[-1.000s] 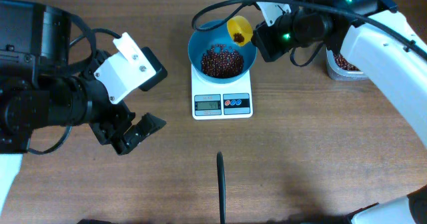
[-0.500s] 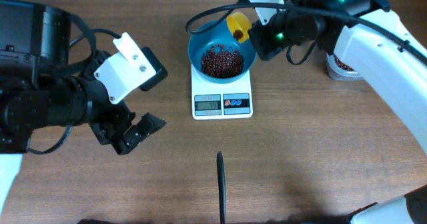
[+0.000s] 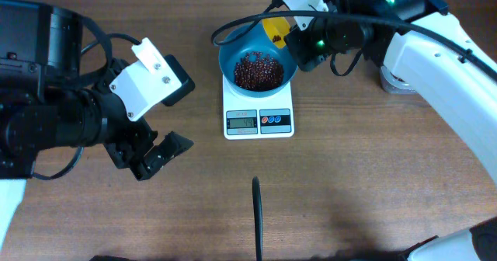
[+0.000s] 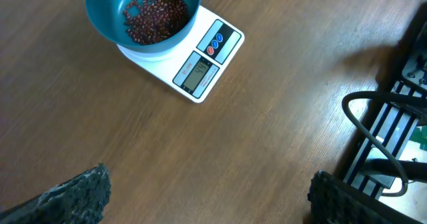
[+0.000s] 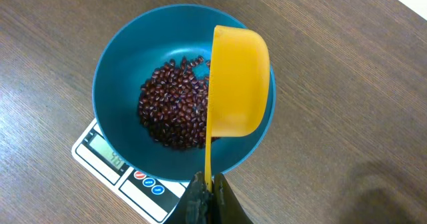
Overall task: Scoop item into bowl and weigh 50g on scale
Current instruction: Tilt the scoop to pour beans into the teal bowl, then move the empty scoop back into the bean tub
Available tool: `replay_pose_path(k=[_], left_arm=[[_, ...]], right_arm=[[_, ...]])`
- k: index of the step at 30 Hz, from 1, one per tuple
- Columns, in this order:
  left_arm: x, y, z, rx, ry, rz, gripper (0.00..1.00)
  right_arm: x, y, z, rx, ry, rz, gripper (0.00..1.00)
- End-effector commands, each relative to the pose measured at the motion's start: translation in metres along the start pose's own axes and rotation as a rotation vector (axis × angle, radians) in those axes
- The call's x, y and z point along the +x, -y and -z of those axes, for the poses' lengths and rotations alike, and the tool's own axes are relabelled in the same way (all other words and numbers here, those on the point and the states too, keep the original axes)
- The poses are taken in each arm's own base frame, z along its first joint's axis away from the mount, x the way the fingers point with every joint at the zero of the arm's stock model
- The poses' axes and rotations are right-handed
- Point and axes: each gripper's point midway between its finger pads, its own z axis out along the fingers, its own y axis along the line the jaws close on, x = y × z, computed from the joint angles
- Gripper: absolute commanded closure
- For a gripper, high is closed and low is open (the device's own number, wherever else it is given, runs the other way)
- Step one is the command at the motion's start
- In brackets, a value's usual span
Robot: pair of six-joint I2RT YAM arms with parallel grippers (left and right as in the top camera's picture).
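Observation:
The teal-blue bowl (image 3: pixel 230 53) stands on the white scale (image 3: pixel 258 106) and holds a heap of dark red-brown beans (image 3: pixel 258 70). The bowl (image 5: pixel 115 91), beans (image 5: pixel 175 111) and scale (image 5: pixel 100 154) also show in the right wrist view, and the bowl (image 4: pixel 100 11) and scale (image 4: pixel 200 67) in the left wrist view. My right gripper (image 5: pixel 208 192) is shut on the handle of a yellow scoop (image 5: pixel 237 84), tipped on its side over the bowl's right rim. In the overhead view the scoop (image 3: pixel 273 29) sits at the bowl's far edge. My left gripper (image 4: pixel 207 194) is open and empty over bare table.
A clear tub of beans (image 3: pixel 392 80) stands at the right, mostly hidden under my right arm. A black cable (image 3: pixel 257 218) lies on the table near the front edge. Dark equipment and cables (image 4: pixel 387 131) sit at the right of the left wrist view.
My right gripper has moved left and slightly back with the yellow scoop, which has tipped over the bowl. The left arm has not moved.

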Motion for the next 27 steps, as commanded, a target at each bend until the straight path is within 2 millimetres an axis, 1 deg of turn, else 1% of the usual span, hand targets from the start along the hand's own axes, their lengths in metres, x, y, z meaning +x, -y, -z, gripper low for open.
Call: replay_pose_path(k=[1, 2, 4, 5, 6, 15, 21, 23, 24, 25, 27], left_arm=[[-0.006, 0.0, 0.005, -0.001, 0.024, -0.021, 0.01], [-0.006, 0.0, 0.005, -0.001, 0.024, -0.021, 0.01], [-0.006, 0.0, 0.005, -0.001, 0.024, -0.021, 0.01], [-0.006, 0.0, 0.005, -0.001, 0.024, -0.021, 0.01], [-0.006, 0.0, 0.005, -0.001, 0.024, -0.021, 0.01], [-0.006, 0.0, 0.005, -0.001, 0.024, -0.021, 0.01], [-0.006, 0.0, 0.005, -0.001, 0.024, -0.021, 0.01], [-0.006, 0.0, 0.005, -0.001, 0.024, -0.021, 0.01], [-0.006, 0.0, 0.005, -0.001, 0.024, -0.021, 0.01], [-0.006, 0.0, 0.005, -0.001, 0.024, -0.02, 0.01], [-0.006, 0.0, 0.005, -0.001, 0.024, -0.021, 0.01]], right_arm=[[-0.008, -0.001, 0.002, 0.009, 0.014, 0.011, 0.96], [-0.008, -0.001, 0.002, 0.009, 0.013, 0.031, 0.96], [-0.004, 0.003, -0.006, 0.036, -0.013, 0.128, 0.96], [-0.002, 0.001, -0.01, 0.05, -0.033, 0.174, 0.96], [-0.004, -0.004, -0.011, 0.06, -0.033, 0.198, 0.96], [-0.012, -0.004, -0.011, 0.069, -0.002, 0.191, 0.96], [-0.012, -0.004, -0.011, 0.07, -0.002, 0.197, 0.96], [-0.015, -0.002, -0.011, 0.084, 0.005, 0.249, 0.96], [-0.015, 0.001, -0.01, 0.123, -0.009, 0.298, 0.96], [-0.013, 0.01, -0.008, 0.207, -0.041, 0.338, 0.96], [-0.015, 0.008, -0.008, 0.2, -0.035, 0.337, 0.96]])
